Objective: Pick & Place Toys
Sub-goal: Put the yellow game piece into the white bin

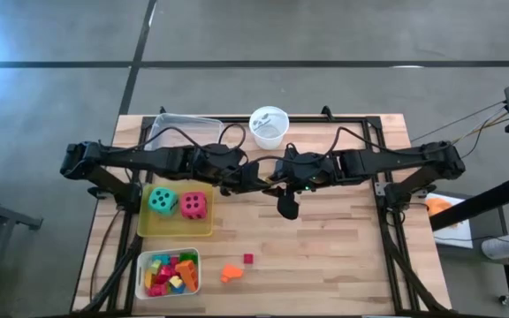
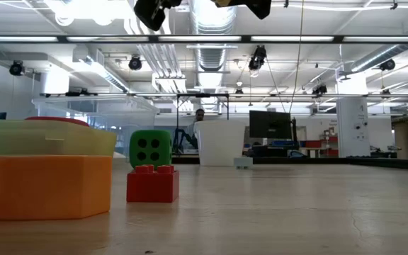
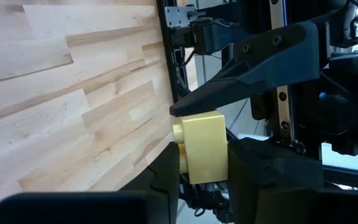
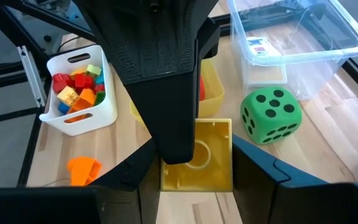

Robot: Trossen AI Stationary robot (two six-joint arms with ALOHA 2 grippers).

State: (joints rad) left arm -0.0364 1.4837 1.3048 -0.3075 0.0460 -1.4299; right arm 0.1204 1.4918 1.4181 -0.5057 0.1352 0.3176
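A yellow plastic block [image 3: 204, 146] is held high over the table's middle, where my two grippers meet. My left gripper [image 3: 205, 177] and my right gripper [image 4: 196, 183] are both shut on it. In the high view the left gripper [image 1: 256, 174] and the right gripper [image 1: 279, 175] hide the block. A green die [image 4: 270, 115] rests on the table under them, beside the clear bin [image 4: 303, 37]. A teal die [image 1: 162, 201] and a red die [image 1: 194, 205] lie in the yellow tray [image 1: 175, 231]. An orange block [image 1: 230, 274] and a red block [image 1: 248, 259] lie on the table. My left gripper pinches the yellow block between its two fingers, one on the studded top [image 3: 178, 134] and one on the hollow underside. The block is lifted clear of the table. My right gripper pinches the block's two side walls [image 4: 165, 168] between its two fingers, coming level from the table's right side. One finger [image 3: 253, 62] lies on the block's upper wall in the left wrist view. The hollow underside [image 4: 197, 155] faces its camera, half covered by the left finger.
A white bin [image 1: 141, 265] holds several coloured blocks at the near left. A white cup [image 1: 269, 126] stands at the far edge. In the low view the orange block [image 2: 41, 184] and the red block [image 2: 152, 185] stand near the camera.
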